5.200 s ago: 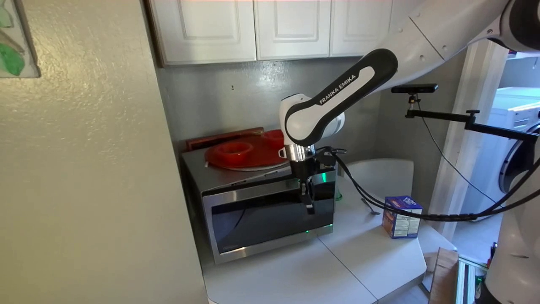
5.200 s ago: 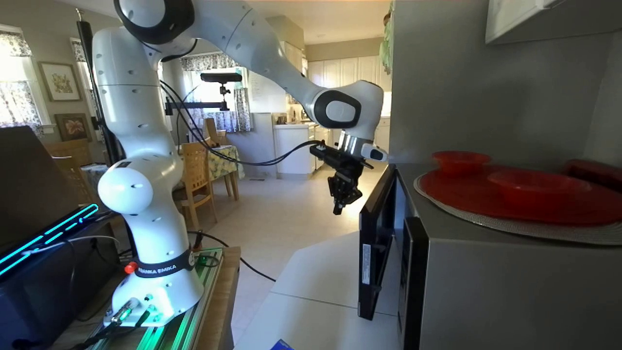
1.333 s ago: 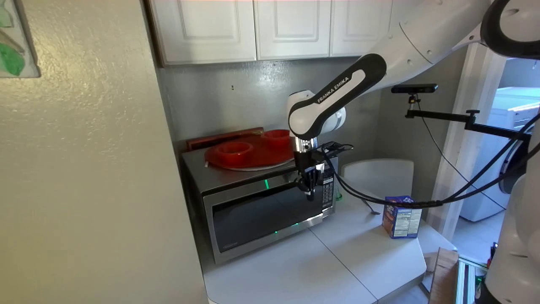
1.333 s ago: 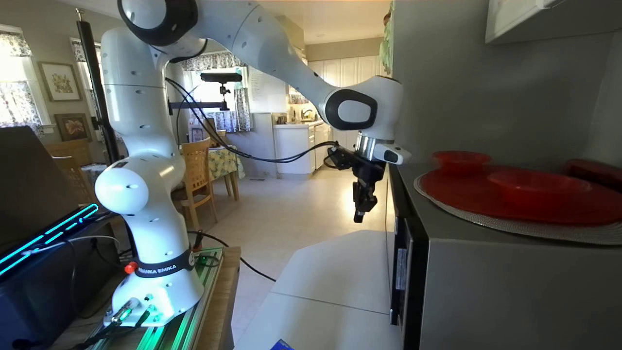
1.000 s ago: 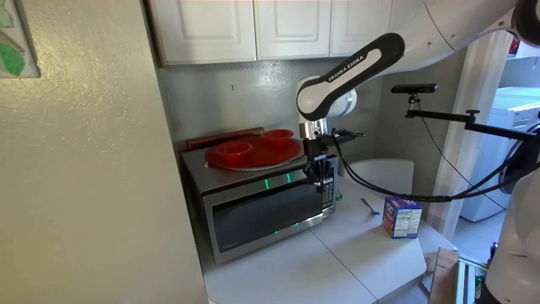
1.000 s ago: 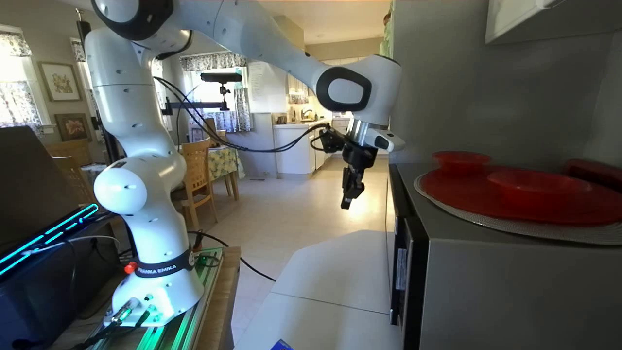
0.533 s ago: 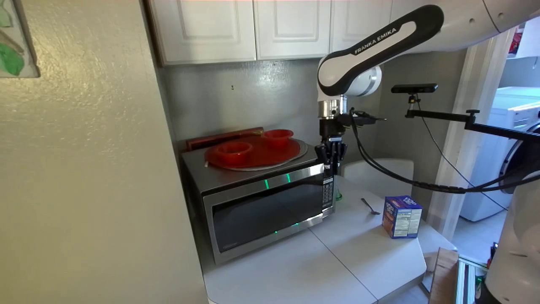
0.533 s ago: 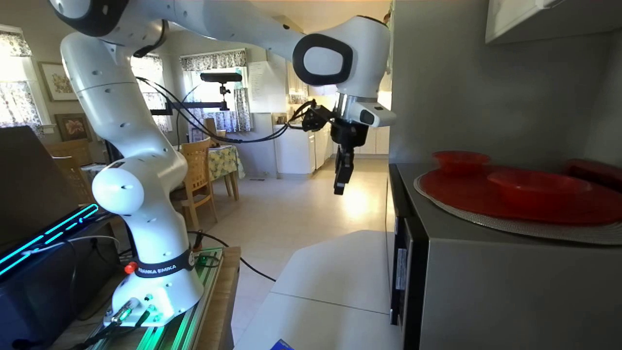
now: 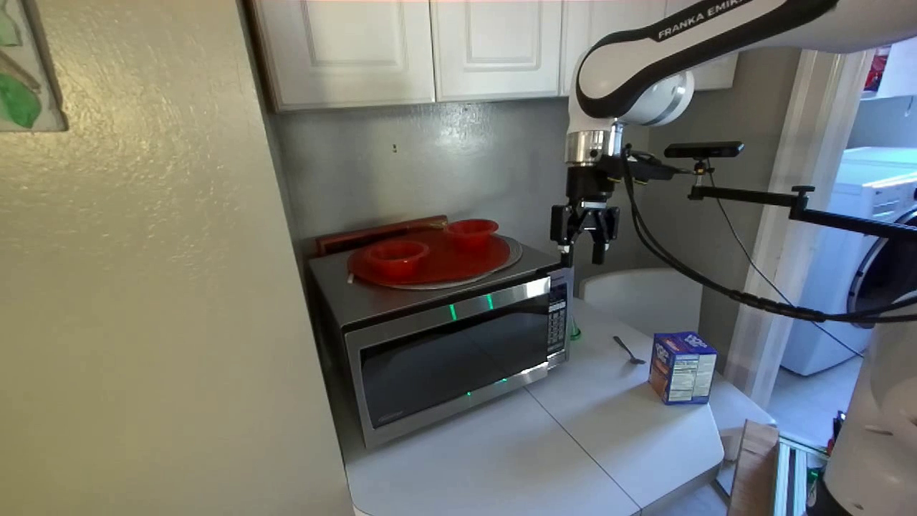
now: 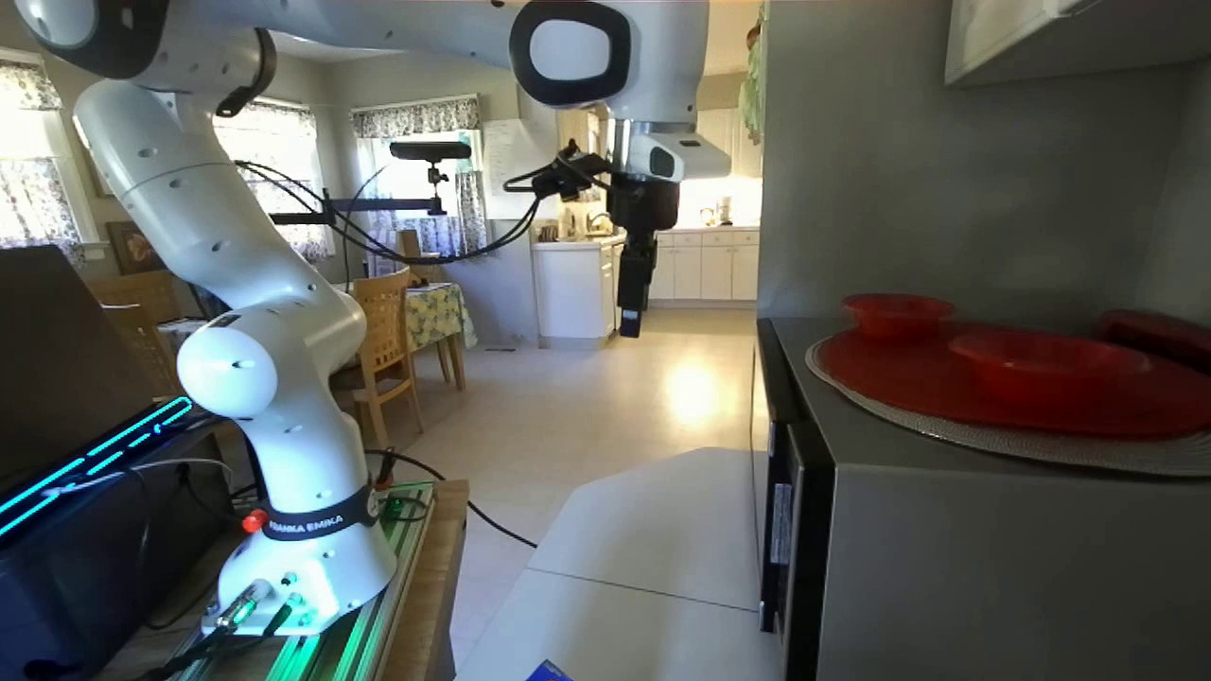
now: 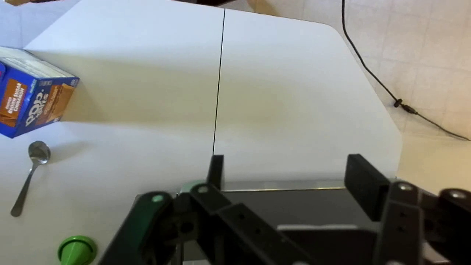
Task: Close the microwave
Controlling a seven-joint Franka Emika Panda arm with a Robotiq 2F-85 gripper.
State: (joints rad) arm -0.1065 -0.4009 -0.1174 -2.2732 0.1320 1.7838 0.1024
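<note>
Wrist view: fingers (image 11: 368,187) wide apart, microwave (image 11: 290,207) behind, "Brown Sugar Cinnamon" on Pop-Tarts box (image 11: 36,94)

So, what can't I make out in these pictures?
Inside the microwave: hidden by its dark glass door, in an exterior view.
Whether that door is latched: too small to tell, in both exterior views.
Lettering on the control panel: too small, in an exterior view.
Green cone: its end is cut off by the wrist view's bottom edge.
Blue box: mostly cut off by an exterior view's bottom edge.
</note>
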